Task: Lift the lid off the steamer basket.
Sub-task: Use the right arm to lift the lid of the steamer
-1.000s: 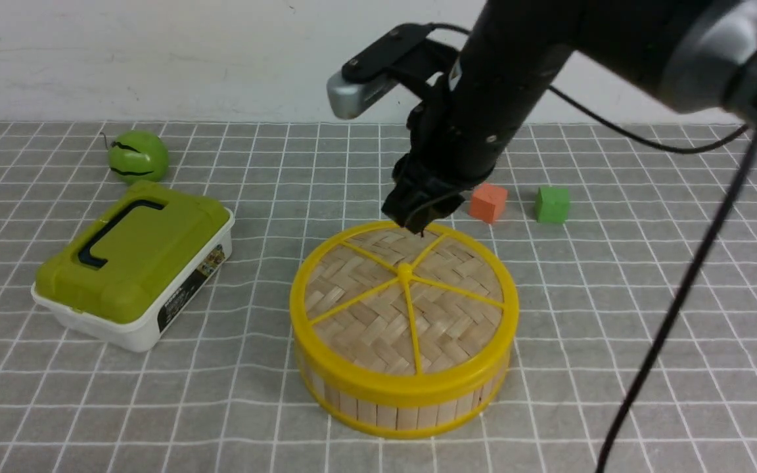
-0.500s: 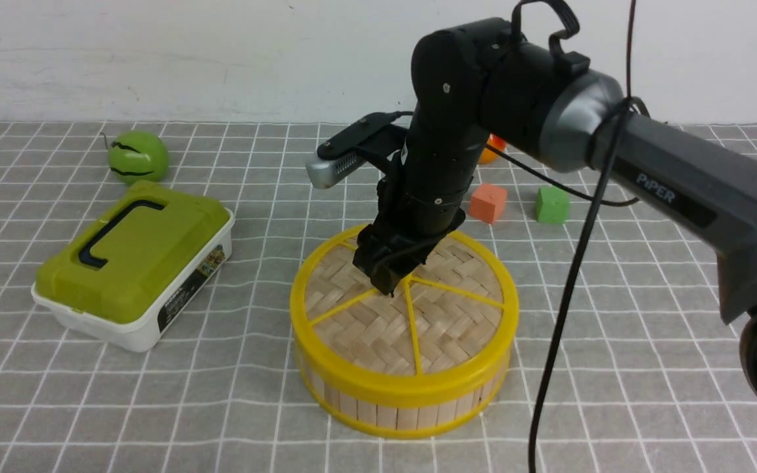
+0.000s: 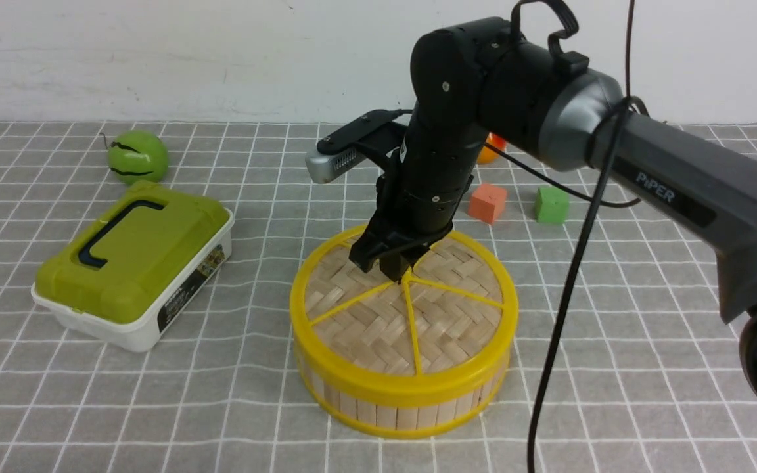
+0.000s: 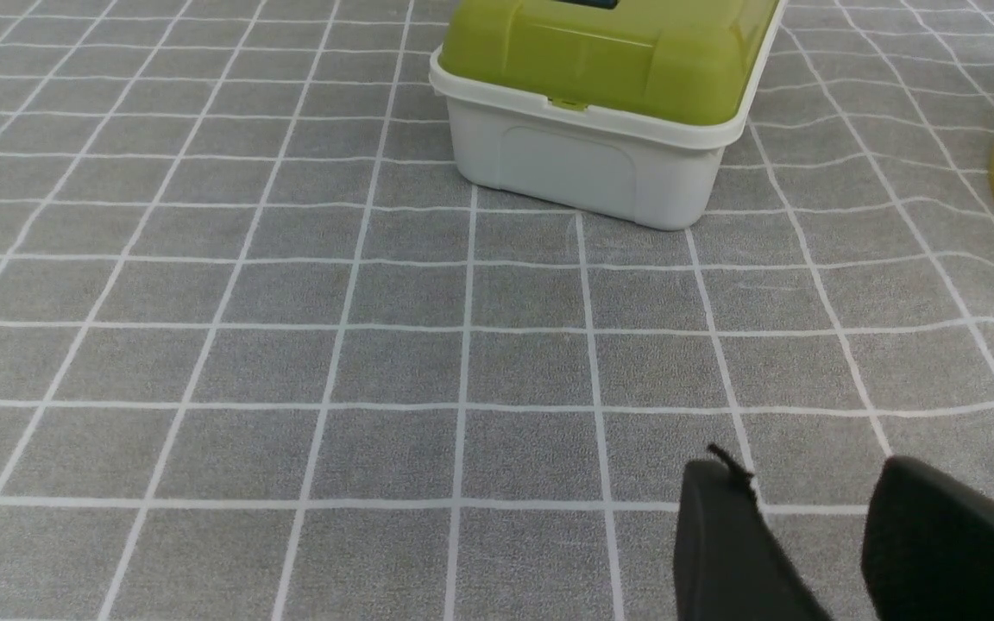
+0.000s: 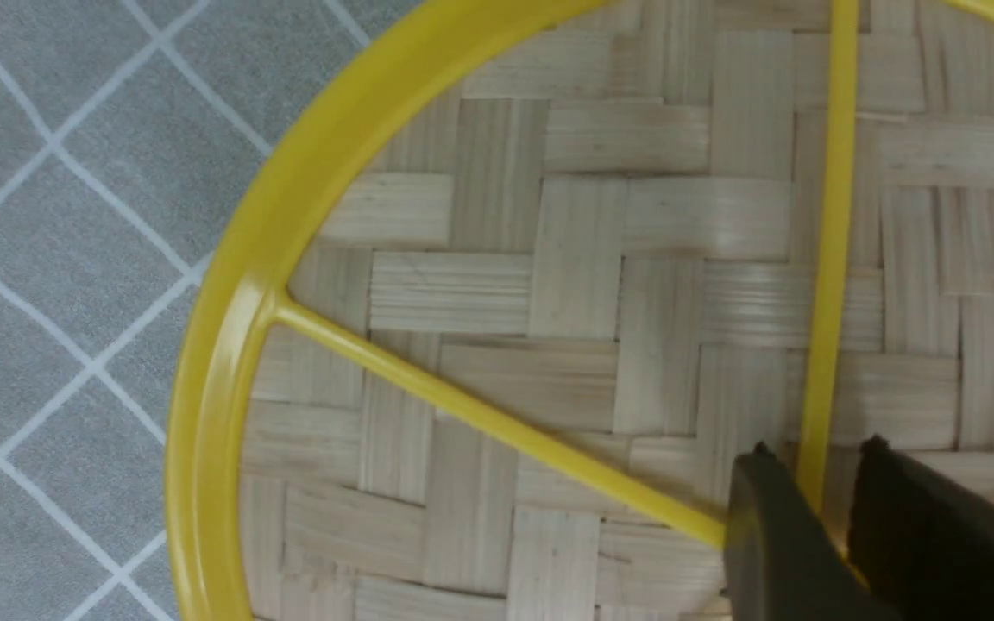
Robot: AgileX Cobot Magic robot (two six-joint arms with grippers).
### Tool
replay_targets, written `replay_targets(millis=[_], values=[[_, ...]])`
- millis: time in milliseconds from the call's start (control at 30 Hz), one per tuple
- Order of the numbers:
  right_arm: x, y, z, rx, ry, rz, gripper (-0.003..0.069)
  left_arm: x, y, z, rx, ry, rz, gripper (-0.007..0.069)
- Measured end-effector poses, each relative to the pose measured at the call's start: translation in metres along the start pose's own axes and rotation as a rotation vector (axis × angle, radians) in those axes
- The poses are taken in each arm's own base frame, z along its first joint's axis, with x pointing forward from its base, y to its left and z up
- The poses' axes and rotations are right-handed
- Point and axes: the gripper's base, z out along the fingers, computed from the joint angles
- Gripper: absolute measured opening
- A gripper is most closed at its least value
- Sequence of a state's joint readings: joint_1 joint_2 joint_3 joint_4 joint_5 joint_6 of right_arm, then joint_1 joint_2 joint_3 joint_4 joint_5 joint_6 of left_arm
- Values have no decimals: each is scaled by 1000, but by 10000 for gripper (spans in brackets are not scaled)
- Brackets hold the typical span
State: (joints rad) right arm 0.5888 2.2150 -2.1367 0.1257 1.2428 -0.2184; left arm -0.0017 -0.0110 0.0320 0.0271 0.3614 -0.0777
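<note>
Right gripper (image 3: 395, 272) clamped at the middle of the lid (image 3: 378, 322)

The right arm (image 3: 457, 131) reaches in from the right and bends steeply down, its fingers pinching the yellow knob. The round lid lies flat, face up, seated on the steamer basket (image 3: 405, 410) mid-table (image 3: 155, 407). The arm reads "PiPER" (image 3: 654, 187). The left gripper (image 4: 803, 470) hangs low and parted, holding nothing.
</note>
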Motion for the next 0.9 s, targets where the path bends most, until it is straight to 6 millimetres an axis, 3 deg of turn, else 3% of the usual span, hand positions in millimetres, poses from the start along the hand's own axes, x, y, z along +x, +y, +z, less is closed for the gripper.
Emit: replay_targets(millis=[900], values=[[-1, 2, -18, 5, -35, -4, 83, 0, 0, 0, 0, 0, 0, 239]])
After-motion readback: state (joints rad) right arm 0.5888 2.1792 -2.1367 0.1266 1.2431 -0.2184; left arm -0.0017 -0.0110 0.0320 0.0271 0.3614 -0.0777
